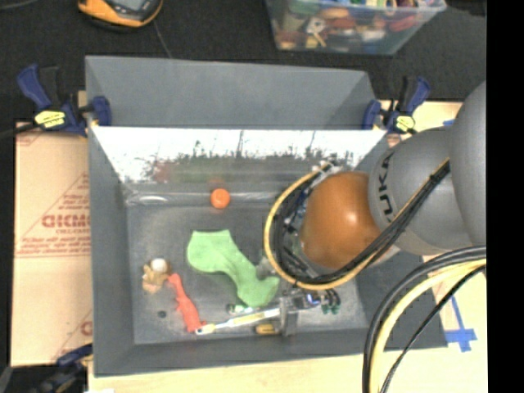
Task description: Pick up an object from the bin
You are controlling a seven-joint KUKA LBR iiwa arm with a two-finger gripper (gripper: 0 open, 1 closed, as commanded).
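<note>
Low by the front wall: the end effector point(286, 316) among crowded things in the bin point(229, 105)

The end effector stands at the right end of a slim pale-yellow stick point(233, 324). The stick lies flat along the front wall, just beside the lower lobe of a green soft piece point(221, 256). I cannot tell whether the end effector is apart or together, because the orange wrist cover point(340, 219) hides much of it. The stick looks thin and smooth, so I think a grasp may slip off it or scrape the wall. The grasp may also catch the limp, folded edge of the green piece and drag it along. A small brown bit point(264, 329) near the stick could get pinched too. The orange ball point(219, 197) is well apart, near the back.
</note>
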